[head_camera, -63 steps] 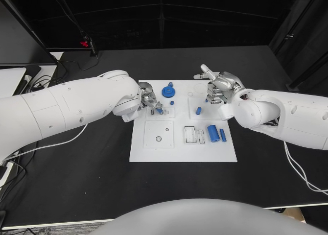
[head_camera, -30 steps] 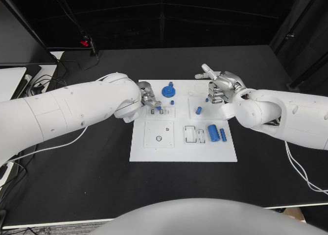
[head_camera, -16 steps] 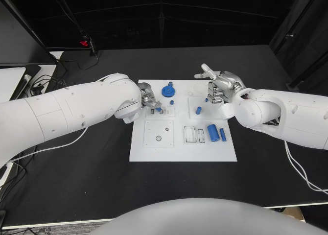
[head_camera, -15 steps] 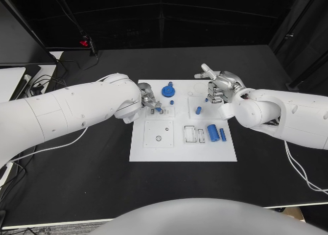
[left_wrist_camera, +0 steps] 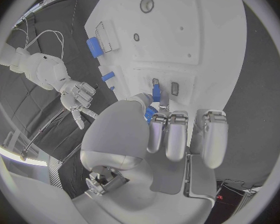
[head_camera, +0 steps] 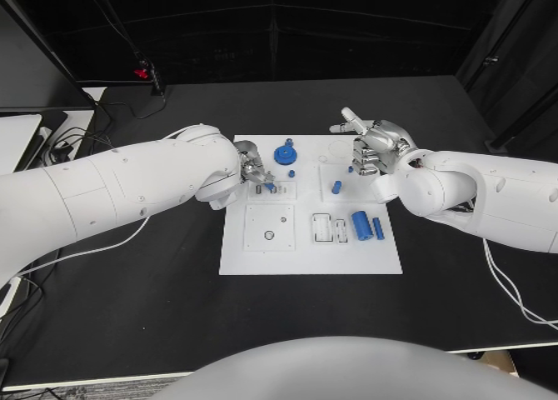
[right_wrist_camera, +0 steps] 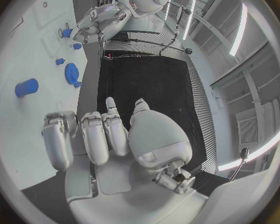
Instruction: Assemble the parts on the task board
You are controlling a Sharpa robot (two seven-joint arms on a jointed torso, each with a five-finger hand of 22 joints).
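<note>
Head view, frame centre: your left hand (head_camera: 251, 171) pinches small blue peg (left_wrist_camera: 155, 90) over flat white task board (head_camera: 311, 250); right hand (head_camera: 373, 148) curled, holding nothing.

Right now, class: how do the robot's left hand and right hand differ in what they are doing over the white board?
The left robot hand pinches a small blue part over a slot on the task board; the right robot hand holds nothing. The left robot hand's fingertips reach down to the board; the right robot hand's fingers are curled in, one pointing away. Both are silver and sit at the board's far end.
</note>
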